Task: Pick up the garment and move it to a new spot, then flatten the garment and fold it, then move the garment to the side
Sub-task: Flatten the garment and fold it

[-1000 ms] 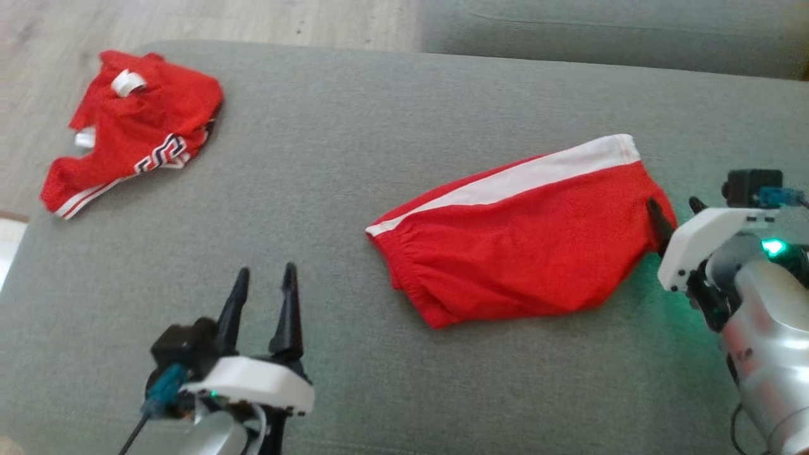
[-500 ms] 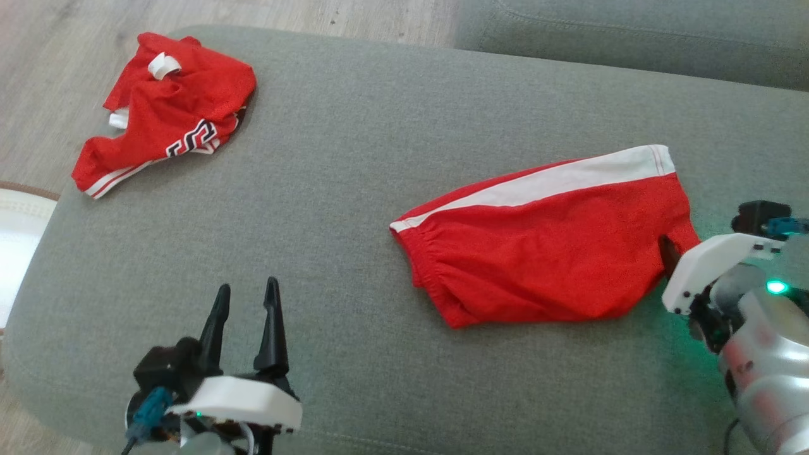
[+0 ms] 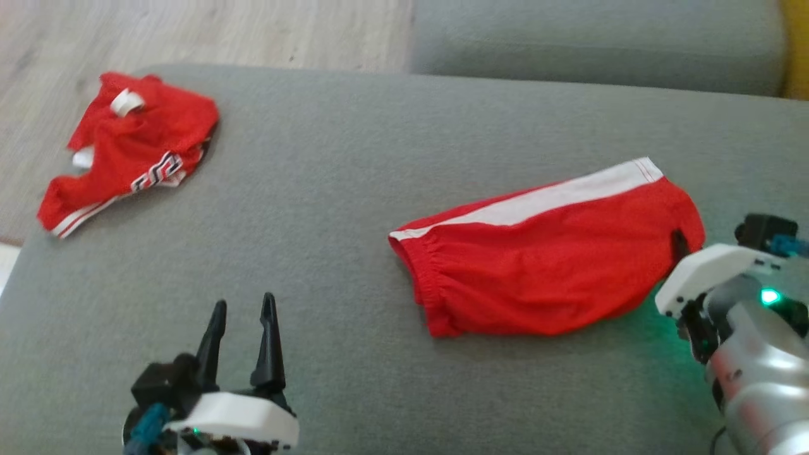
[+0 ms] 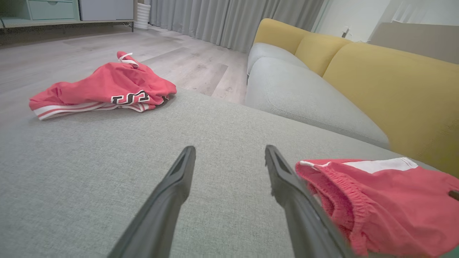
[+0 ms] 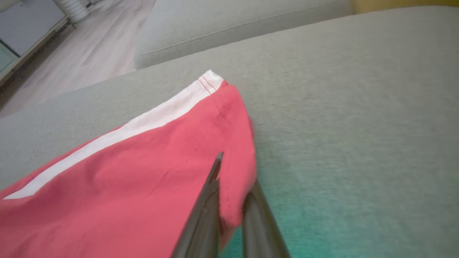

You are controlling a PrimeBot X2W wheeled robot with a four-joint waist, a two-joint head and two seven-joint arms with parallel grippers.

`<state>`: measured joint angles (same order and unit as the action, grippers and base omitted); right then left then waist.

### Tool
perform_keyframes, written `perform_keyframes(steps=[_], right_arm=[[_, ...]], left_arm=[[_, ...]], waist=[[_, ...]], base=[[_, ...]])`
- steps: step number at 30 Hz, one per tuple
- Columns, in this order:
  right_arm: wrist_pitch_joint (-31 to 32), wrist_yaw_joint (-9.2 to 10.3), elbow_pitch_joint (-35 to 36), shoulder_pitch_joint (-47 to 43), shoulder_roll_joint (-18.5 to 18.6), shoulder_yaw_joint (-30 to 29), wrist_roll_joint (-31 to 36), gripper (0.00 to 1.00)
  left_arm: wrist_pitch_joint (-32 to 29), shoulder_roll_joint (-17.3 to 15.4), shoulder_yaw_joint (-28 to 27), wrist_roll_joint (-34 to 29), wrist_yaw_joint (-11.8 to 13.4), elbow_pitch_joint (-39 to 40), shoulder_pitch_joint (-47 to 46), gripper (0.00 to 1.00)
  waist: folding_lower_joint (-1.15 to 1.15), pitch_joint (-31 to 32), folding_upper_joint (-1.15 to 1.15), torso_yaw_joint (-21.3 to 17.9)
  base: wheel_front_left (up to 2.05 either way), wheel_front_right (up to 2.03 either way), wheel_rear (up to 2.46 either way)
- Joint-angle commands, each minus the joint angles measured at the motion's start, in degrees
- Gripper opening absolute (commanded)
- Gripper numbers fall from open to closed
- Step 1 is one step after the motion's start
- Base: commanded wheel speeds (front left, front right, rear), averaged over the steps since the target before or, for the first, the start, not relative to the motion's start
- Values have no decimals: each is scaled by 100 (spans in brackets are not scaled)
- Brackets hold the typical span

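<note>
Presently: jersey [image 3: 129, 148], crumpled, well left of the shorts. Left tool [image 3: 244, 302], jaws spread, empty, left of the shorts' waistband. Shorts [image 3: 543, 265], flat on cushion [image 3: 354, 158], long axis left to right, waistband leftward. Right tool [image 3: 681, 245], clamped on the shorts' right hem; evidently the arm to move them.

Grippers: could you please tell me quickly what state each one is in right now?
Left gripper: open, holding nothing.
Right gripper: shut on the edge of the red shorts.
</note>
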<state>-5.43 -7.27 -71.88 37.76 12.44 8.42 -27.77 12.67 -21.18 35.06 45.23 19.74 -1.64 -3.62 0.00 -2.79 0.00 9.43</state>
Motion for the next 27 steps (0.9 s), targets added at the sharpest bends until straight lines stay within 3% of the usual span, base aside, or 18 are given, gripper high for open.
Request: perform_keyframes(steps=[1,7,14,20,27], right_arm=[[-163,-22,86,-76,-35,50,-24,0],[-765,-22,37,-569,-293,-205,-14,0],[-938,-22,163,-922,-524,-571,27,0],[-954,-22,557,-1169,-611,-930,339,0],[-955,-22,1167,-1142,-776,-1199,816,0]], left_arm=[[64,-106,-212,-63,30,148,-132,100],[122,-32,-223,-38,60,102,105,100],[164,39,-262,-44,56,53,227,100],[182,88,-250,-80,5,-29,211,100],[191,119,-259,-96,-8,-78,195,100]], waist=[[0,171,0,-215],[0,385,0,-762],[0,433,0,-1032],[0,467,0,-1036],[0,550,0,-754]], base=[[0,0,0],[0,0,0],[0,0,0],[0,0,0],[0,0,0]])
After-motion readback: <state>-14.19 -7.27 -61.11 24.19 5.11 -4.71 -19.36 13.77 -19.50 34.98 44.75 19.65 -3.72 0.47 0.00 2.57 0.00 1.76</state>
